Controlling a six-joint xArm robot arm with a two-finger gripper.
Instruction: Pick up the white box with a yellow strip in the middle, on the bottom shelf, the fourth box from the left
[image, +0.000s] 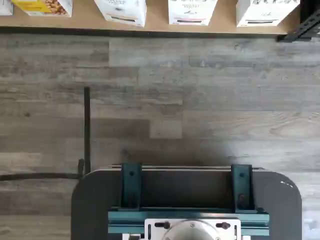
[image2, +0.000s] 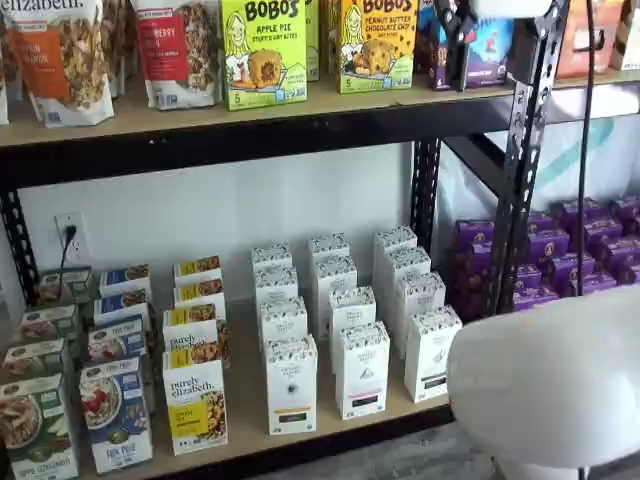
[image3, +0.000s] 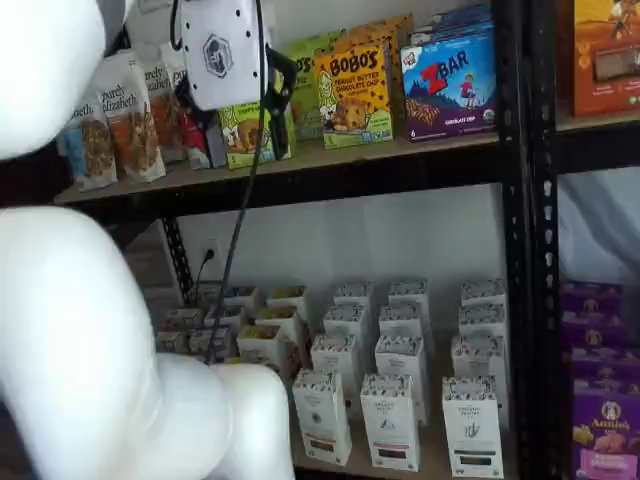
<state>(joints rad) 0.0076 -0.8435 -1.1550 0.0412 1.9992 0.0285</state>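
The robot's white arm (image3: 90, 330) fills the eight o'clock part of a shelf view and bulges in at five o'clock in a shelf view (image2: 550, 380). Behind it stands the black perforated rack (image2: 525, 160). Its upper board (image2: 300, 105) carries granola bags and Bobo's boxes. The bottom shelf (image2: 250, 440), a pale wooden board, holds rows of cartons running front to back. In the wrist view the shelf's front edge (image: 150, 26) borders a grey plank floor (image: 200, 100). The gripper (image3: 278, 100) hangs at eleven o'clock in front of the upper board, well above the cartons. Its black fingers show side-on, standing wide apart with no box in them. The white box (image2: 292, 385) stands upright at the front of its row on the bottom shelf, in both shelf views (image3: 322, 415). A purely elizabeth box (image2: 195, 400) is at its nine o'clock, a white carton with a black strip (image2: 362, 370) at its three o'clock. A thin yellowish strip crosses its lower front.
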